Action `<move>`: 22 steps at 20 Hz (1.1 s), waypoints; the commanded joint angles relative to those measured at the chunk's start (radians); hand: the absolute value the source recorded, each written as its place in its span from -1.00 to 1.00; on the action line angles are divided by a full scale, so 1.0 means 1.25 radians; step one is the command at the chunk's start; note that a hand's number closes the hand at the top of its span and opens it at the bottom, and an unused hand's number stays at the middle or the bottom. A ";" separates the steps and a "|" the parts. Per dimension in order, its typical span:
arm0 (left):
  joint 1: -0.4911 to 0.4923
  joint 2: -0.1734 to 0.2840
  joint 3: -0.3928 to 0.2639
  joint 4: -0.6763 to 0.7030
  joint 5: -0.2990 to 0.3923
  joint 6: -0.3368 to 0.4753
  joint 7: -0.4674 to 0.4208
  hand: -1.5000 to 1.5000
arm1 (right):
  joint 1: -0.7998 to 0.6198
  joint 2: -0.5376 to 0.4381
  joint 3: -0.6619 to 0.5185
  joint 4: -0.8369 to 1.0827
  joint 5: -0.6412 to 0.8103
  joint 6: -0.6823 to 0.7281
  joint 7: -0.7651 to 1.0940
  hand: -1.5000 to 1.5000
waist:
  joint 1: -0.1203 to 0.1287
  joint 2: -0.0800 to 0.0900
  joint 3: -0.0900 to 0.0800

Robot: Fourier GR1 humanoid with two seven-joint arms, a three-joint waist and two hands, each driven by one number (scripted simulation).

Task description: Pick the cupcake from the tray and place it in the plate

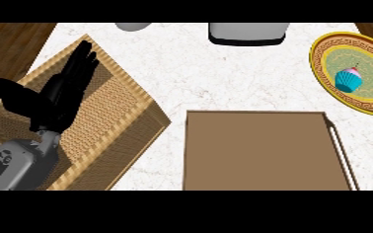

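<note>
A cupcake (349, 79) with a teal wrapper and pink top lies tilted on the yellow, patterned plate (325, 74) at the right edge of the head view. The brown tray (262, 150) sits at lower centre-right with nothing on it. My left hand (69, 86) shows at the left, open with straight fingers pointing up, over the wicker basket and holding nothing. My right hand is out of sight.
A wicker basket (134, 123) fills the left side of the white marble counter. At the back edge stand a grey, dark-based object (247, 33) and a pale round object (132, 26). Dark wood shows at the far left corner.
</note>
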 commanded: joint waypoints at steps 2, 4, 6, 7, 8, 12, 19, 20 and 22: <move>0.049 -0.004 -0.051 0.090 -0.056 0.013 -0.007 0.00 | -0.001 -0.029 -0.019 0.026 -0.021 0.096 -0.059 -1.00 | 0.000 0.026 -0.024; 0.066 0.011 -0.049 0.074 -0.045 0.013 0.001 0.00 | 0.006 -0.046 -0.025 0.035 -0.026 0.099 -0.050 -1.00 | 0.007 0.022 -0.025; 0.034 0.018 -0.028 0.099 -0.026 -0.003 0.006 0.00 | 0.022 -0.045 -0.022 0.030 -0.023 0.093 -0.074 -1.00 | -0.002 0.027 -0.024; 0.082 -0.001 -0.053 0.085 -0.043 0.009 -0.034 0.00 | 0.027 -0.066 -0.025 0.036 -0.024 0.093 -0.061 -1.00 | 0.008 0.027 -0.024; 0.054 0.005 -0.055 0.082 -0.038 0.009 -0.007 0.00 | 0.021 -0.069 -0.024 0.030 -0.022 0.091 -0.067 -1.00 | 0.004 0.027 -0.023; 0.047 0.019 -0.039 0.092 -0.024 0.000 -0.009 0.00 | 0.027 -0.075 -0.034 0.046 -0.035 0.096 -0.058 -1.00 | 0.005 0.028 -0.023; 0.044 0.013 -0.066 0.071 -0.028 0.014 -0.008 0.00 | 0.067 -0.091 -0.014 0.036 -0.009 0.062 -0.097 -1.00 | 0.010 0.031 -0.021; 0.041 0.019 -0.063 0.063 -0.033 0.024 -0.007 0.00 | 0.075 -0.100 -0.001 0.035 0.002 0.079 -0.096 -1.00 | 0.013 0.028 -0.021; 0.051 0.028 -0.052 0.072 -0.005 -0.003 -0.004 0.00 | 0.066 -0.106 -0.010 0.047 -0.007 0.073 -0.074 -1.00 | 0.020 0.032 -0.022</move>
